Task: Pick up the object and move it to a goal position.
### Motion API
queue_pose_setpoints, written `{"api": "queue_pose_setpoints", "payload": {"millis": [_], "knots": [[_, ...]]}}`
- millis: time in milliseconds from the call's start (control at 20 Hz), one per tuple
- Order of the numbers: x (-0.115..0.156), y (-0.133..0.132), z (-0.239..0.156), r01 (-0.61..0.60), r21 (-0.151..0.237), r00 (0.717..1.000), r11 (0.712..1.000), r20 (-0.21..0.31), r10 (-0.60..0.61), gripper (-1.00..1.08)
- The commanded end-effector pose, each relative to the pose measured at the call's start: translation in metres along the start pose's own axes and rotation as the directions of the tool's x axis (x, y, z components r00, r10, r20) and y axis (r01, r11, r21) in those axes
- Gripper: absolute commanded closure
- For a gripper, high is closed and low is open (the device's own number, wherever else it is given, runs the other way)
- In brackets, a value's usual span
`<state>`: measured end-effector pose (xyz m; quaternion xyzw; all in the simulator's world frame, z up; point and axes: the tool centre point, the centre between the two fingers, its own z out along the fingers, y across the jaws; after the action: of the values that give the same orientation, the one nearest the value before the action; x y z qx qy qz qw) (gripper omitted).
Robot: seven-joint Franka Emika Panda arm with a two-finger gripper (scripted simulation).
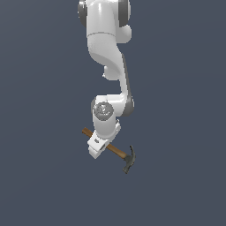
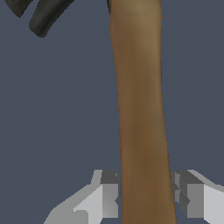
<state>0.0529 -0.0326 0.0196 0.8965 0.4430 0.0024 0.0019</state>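
The white arm reaches straight down — jaws clamped on the hammer mid-handle — head lower.

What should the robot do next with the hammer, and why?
Probably squeeze the tool shut on the hammer. The wrist view shows one finger on each side of the brown handle, right beside it, but I cannot tell whether they press it yet. Then lift.
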Motion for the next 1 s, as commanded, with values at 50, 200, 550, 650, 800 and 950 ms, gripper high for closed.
{"api": "queue_pose_setpoints", "payload": {"millis": [50, 200, 550, 650, 800, 950], "knots": [[-0.001, 0.0, 0.0, -0.001, 0.0, 1.0, 1.0, 0.0, 0.001, 1.08], [-0.002, 0.001, -0.003, -0.001, 0.0, 1.0, 1.0, 0.0, 0.001, 1.08], [-0.015, 0.009, -0.03, -0.001, 0.0, 1.0, 1.0, 0.001, 0.001, 1.08], [-0.021, 0.012, -0.044, 0.0, 0.001, 1.0, 1.0, 0.001, 0.0, 1.08], [-0.033, 0.019, -0.069, 0.0, 0.001, 1.0, 1.0, 0.001, 0.0, 1.08], [-0.047, 0.028, -0.1, 0.001, 0.002, 1.0, 1.0, 0.001, -0.001, 1.08]]}}
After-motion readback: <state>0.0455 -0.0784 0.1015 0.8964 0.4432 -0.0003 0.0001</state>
